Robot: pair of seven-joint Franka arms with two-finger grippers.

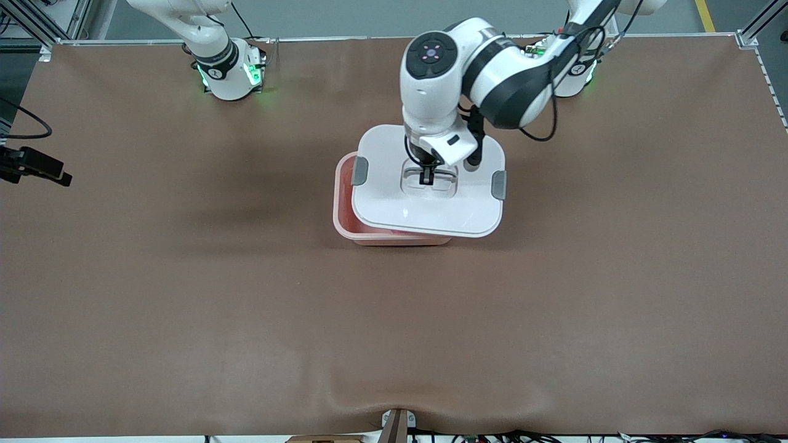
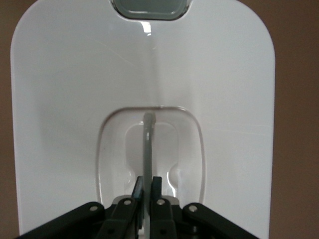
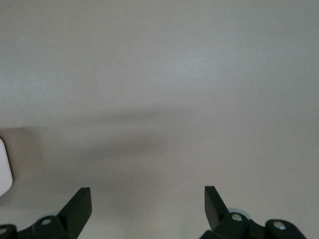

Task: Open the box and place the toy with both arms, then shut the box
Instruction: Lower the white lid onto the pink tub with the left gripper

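Observation:
The pink box [image 1: 345, 212] stands mid-table. Its white lid [image 1: 425, 212] is over it, shifted toward the left arm's end, so a strip of the box's rim and inside shows. My left gripper [image 1: 426, 178] is down in the lid's recessed top and shut on the thin upright handle [image 2: 148, 144]; the wrist view shows both fingers pressed against it at the gripper [image 2: 148, 185]. My right gripper [image 3: 148, 199] is open over bare table with nothing between its fingers, and appears at the left edge of the front view. The toy is out of view.
Grey clips [image 1: 360, 170] [image 1: 498, 184] sit on the lid's two short ends. The right arm's black gripper [image 1: 37, 166] juts in at the left edge of the front view. A white corner [image 3: 4, 167] shows at the edge of the right wrist view.

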